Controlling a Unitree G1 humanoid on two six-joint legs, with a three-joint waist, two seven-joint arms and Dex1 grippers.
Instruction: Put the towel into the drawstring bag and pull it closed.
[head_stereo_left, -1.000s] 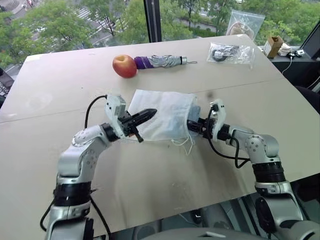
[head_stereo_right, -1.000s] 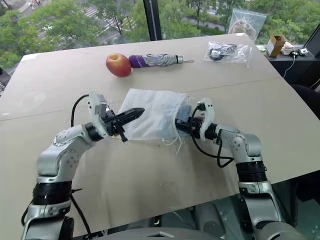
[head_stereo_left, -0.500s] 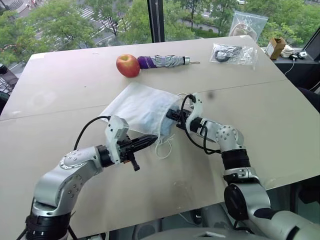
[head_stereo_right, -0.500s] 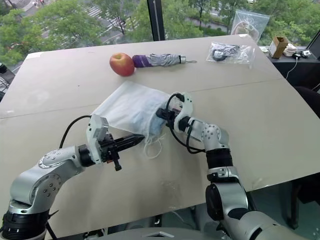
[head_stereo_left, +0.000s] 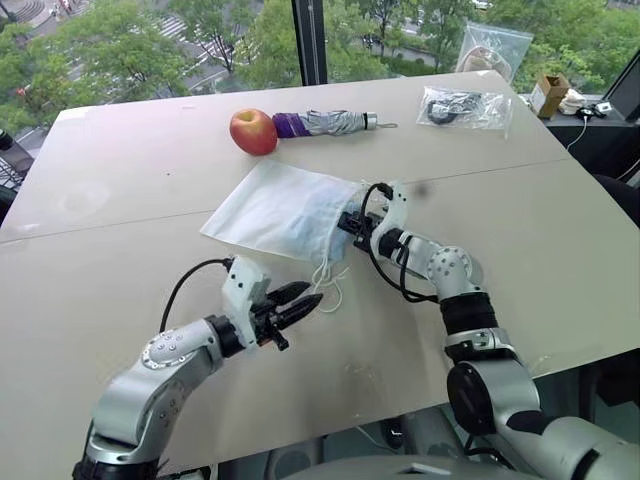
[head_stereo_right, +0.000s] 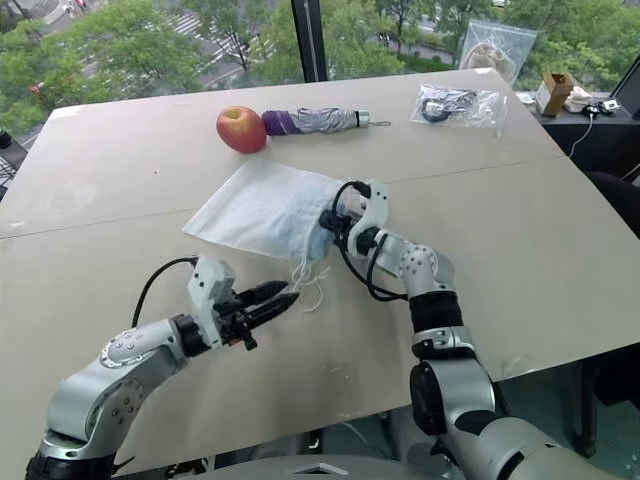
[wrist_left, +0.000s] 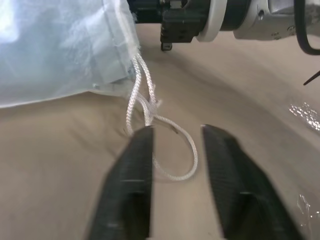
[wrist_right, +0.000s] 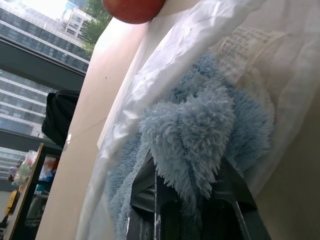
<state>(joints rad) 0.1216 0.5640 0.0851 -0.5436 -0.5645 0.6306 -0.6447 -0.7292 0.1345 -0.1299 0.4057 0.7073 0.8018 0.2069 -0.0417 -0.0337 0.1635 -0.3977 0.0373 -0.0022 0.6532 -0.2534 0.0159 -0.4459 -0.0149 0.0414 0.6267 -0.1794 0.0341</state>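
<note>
Beige tabletop (head_stereo_left: 120, 290) before a window; wide bare surface along its left and near edges.

Left gripper (head_stereo_left: 305, 303): low over the tabletop near the front, fingers (wrist_left: 130, 185) parted with nothing between them, tips just short of the white cord loops (wrist_left: 167, 150) lying on the surface.

Apple (head_stereo_left: 253, 131) and folded umbrella (head_stereo_left: 325, 123): side by side near the far edge, the apple close to the bag.

Drawstring bag (head_stereo_left: 275, 210): white, semi-sheer, flat at mid-table, mouth turned toward the right gripper.

Towel (wrist_right: 200, 125): light-blue terry, inside the bag's mouth.

Right gripper (head_stereo_left: 350, 222): at the bag's mouth, fingers closed on the towel.

Clear plastic zip bags (head_stereo_left: 463, 105): far right corner.
</note>
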